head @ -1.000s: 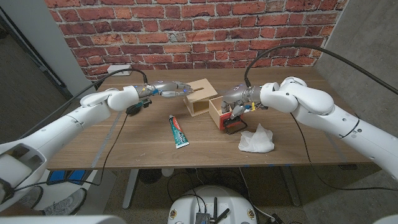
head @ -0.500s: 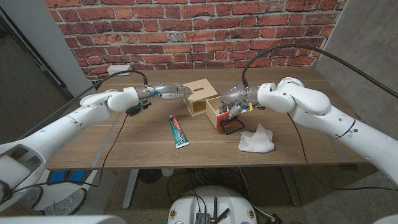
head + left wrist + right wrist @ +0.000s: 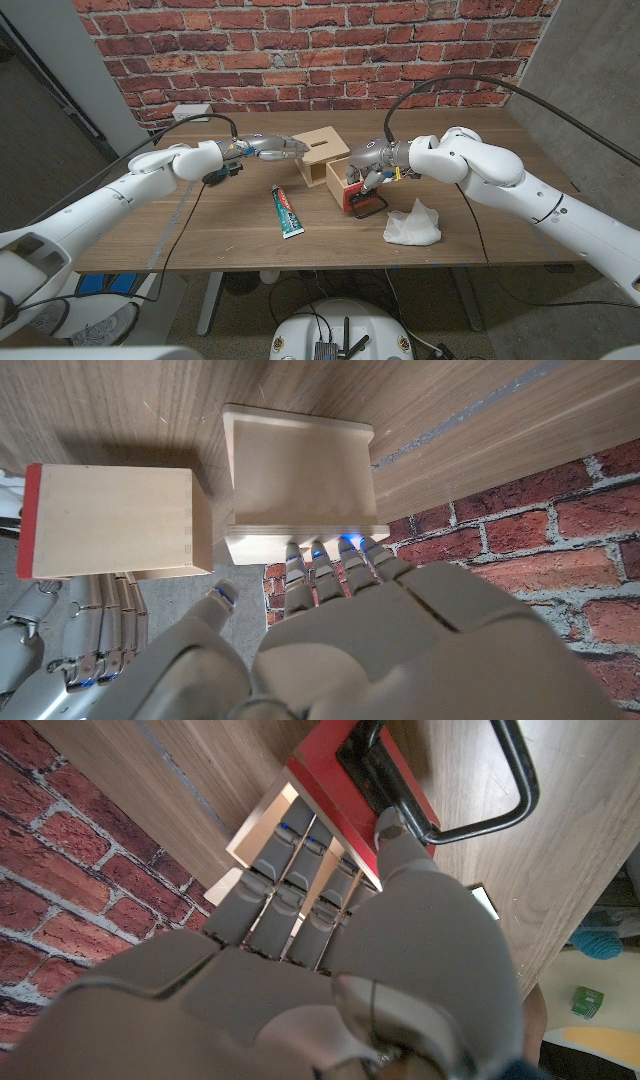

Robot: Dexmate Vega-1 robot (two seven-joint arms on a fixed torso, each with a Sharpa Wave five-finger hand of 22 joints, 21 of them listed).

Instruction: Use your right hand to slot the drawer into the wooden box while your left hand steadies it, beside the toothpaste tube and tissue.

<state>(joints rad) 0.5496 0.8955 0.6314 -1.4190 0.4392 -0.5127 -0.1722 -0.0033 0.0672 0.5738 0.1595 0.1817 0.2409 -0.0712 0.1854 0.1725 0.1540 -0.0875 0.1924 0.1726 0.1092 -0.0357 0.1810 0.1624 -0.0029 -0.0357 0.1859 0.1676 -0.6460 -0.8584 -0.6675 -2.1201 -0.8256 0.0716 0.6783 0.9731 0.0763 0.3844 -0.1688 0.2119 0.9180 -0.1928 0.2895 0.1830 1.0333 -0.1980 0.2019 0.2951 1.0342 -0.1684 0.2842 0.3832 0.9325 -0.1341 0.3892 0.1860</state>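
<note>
The light wooden box (image 3: 318, 155) stands mid-table, with the fingertips of my left hand (image 3: 268, 148) touching its left side; those fingers are stretched out and grip nothing. In the left wrist view the fingertips (image 3: 330, 550) press on the box (image 3: 300, 475), and the drawer (image 3: 110, 525) is just beside it. The drawer (image 3: 350, 184) has a red front and a black handle (image 3: 371, 207) and sits right of the box. My right hand (image 3: 368, 160) grips it, fingers inside it (image 3: 290, 850) and thumb on the red front (image 3: 360, 795).
A green and white toothpaste tube (image 3: 287, 210) lies in front of the box. A crumpled white tissue (image 3: 412, 224) lies near the front right of the drawer. Cables run over my arms to my hands.
My right hand has carried the drawer leftward, closer to the box. My left hand has reached slightly further onto the box's side.
</note>
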